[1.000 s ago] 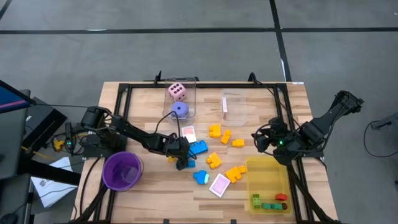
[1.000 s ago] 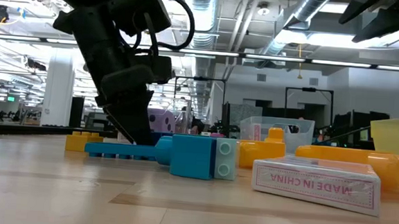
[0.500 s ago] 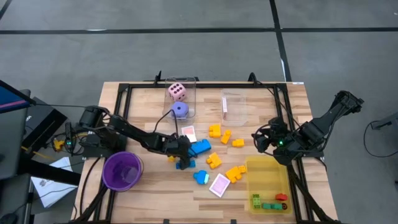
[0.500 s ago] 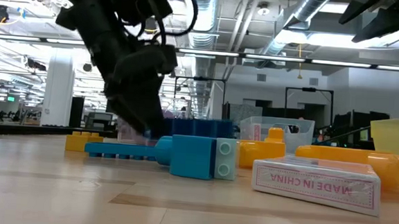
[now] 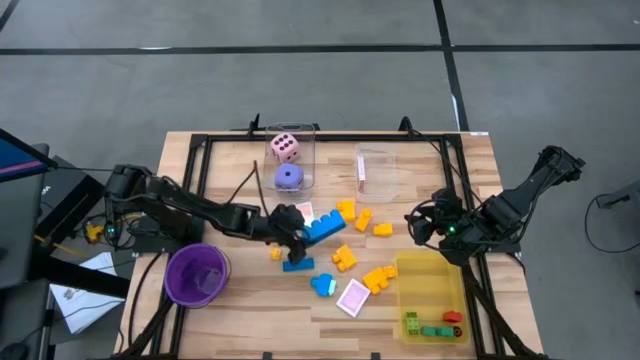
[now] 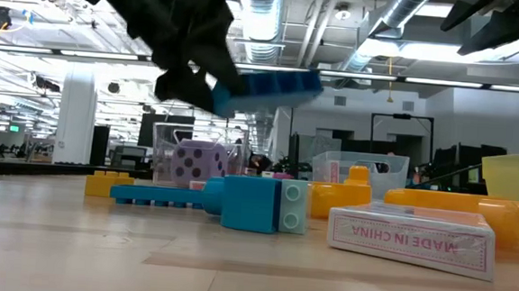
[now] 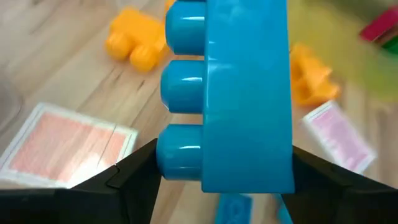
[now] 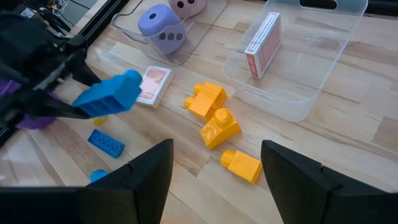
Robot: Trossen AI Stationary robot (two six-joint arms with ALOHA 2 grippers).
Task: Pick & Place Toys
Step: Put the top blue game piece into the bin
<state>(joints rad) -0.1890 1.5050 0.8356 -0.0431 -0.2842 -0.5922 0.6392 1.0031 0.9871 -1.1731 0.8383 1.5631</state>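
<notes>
My left gripper (image 5: 297, 230) is over the table's middle, shut on a blue studded block (image 5: 323, 226) that hangs high above the wood in the low view (image 6: 268, 85). Below it lie a flat blue piece (image 5: 297, 265), a light-blue block (image 5: 323, 285), several yellow and orange blocks (image 5: 345, 258) and two pink-white cards (image 5: 354, 297). A pink die (image 5: 285, 147) and a purple die (image 5: 289, 177) sit in a clear box. My right gripper (image 5: 425, 228) hangs open above the right side, nothing between its fingers (image 8: 146, 180). My left gripper pinches the blue block at its near end between the two fingers, one finger (image 7: 134, 180) by the studded face (image 7: 183, 155), the other by the opposite face. The block runs on along the fingers and sticks out beyond them. It is lifted clear, free end slightly raised.
A purple cup (image 5: 197, 275) stands at the near left. A yellow tray (image 5: 430, 280) with green and red blocks is at the near right. A second clear box (image 5: 378, 172) holding a card pack stands at the far side. A black frame borders the table.
My left gripper has risen from the table with the blue block and drawn slightly toward the far edge. The block, which lay on the wood, is now lifted clear and tipped, its free end up. The flat blue piece stayed on the table.
</notes>
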